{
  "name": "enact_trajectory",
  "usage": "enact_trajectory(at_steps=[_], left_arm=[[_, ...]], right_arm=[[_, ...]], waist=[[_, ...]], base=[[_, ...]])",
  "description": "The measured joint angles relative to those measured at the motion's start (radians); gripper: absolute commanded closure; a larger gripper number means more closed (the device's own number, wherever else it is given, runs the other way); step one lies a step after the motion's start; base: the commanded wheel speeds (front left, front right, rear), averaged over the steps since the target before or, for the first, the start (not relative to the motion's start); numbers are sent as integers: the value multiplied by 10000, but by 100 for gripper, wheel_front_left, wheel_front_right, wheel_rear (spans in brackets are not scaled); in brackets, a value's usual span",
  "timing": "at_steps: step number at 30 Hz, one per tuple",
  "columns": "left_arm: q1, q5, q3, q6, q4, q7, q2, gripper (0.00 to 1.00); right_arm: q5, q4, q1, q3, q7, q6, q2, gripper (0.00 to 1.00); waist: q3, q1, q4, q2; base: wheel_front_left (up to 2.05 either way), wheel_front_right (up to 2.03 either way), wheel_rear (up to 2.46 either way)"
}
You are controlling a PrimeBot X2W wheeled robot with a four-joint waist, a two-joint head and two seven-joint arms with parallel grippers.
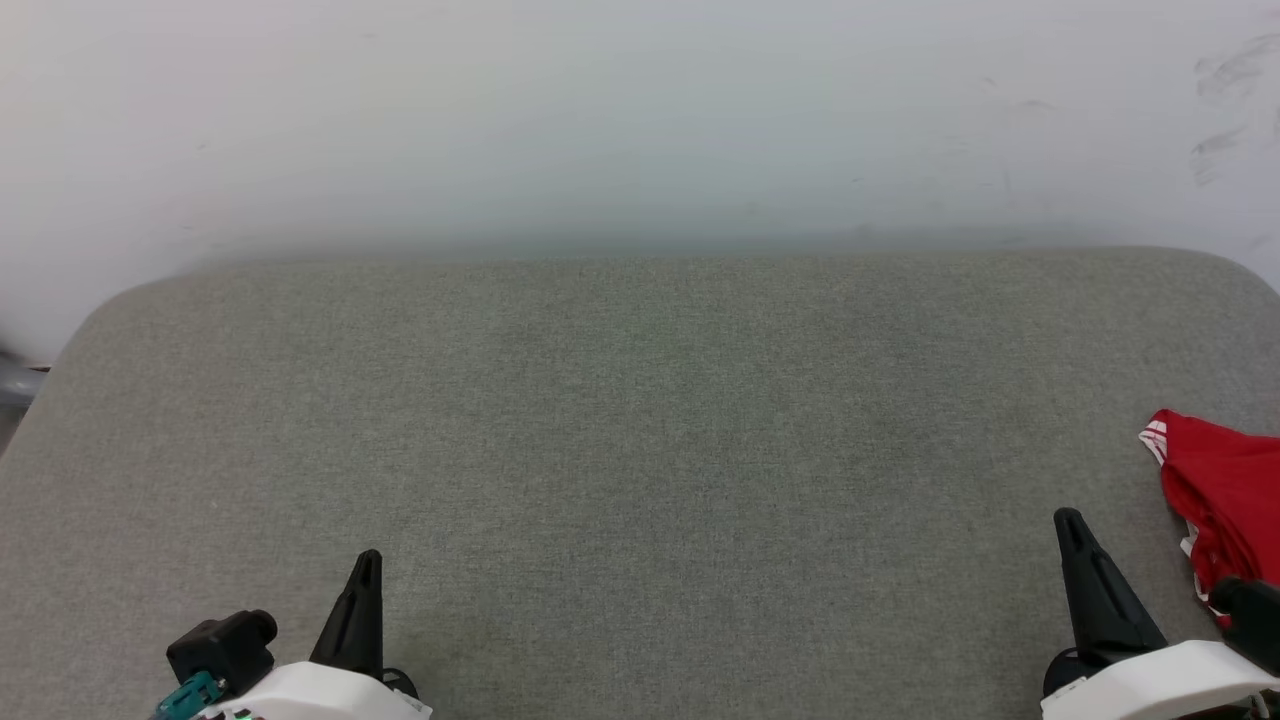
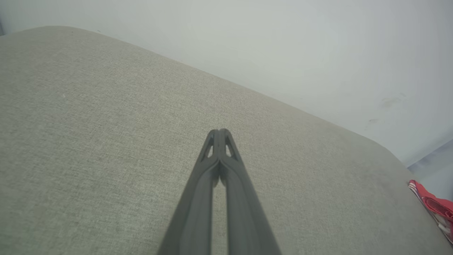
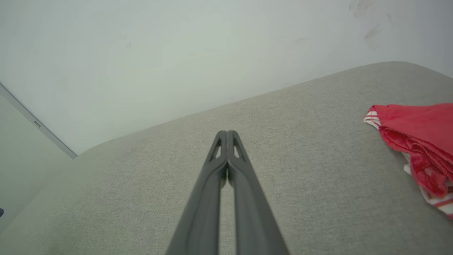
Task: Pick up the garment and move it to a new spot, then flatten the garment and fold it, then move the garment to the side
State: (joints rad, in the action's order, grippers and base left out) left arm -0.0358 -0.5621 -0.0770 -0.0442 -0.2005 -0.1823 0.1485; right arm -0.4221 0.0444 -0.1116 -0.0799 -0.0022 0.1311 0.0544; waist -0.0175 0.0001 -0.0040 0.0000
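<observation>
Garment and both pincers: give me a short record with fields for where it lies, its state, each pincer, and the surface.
garment: red with white striped trim, folded into a layered bundle
location: far right of the grey padded surface, cut off by the head view's edge
left pincer: shut, empty, over bare surface
right pincer: shut, empty, tips left of the garment and apart from it
background: pale wall
</observation>
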Motion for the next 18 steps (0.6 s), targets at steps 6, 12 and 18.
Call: enact_trajectory(at_steps=[6,12,18], left_arm=[[76,-917,176,-69,-36,247,-61,100],[208,-1753,305,-148,-67,493,-150,100],[282,-2545,470,-180,-115,711,-247,100]], right_arm=[[-1081,-242,177,25,42,0,31,100],[-2077,-481,321,46,111,0,56,100],[-2989,-696,522,58,140,0,79,100]], waist=[[12,0,2,0],[23,0,4,0],[34,0,6,0]], base=[[0,0,0],[0,0,0],[0,0,0]])
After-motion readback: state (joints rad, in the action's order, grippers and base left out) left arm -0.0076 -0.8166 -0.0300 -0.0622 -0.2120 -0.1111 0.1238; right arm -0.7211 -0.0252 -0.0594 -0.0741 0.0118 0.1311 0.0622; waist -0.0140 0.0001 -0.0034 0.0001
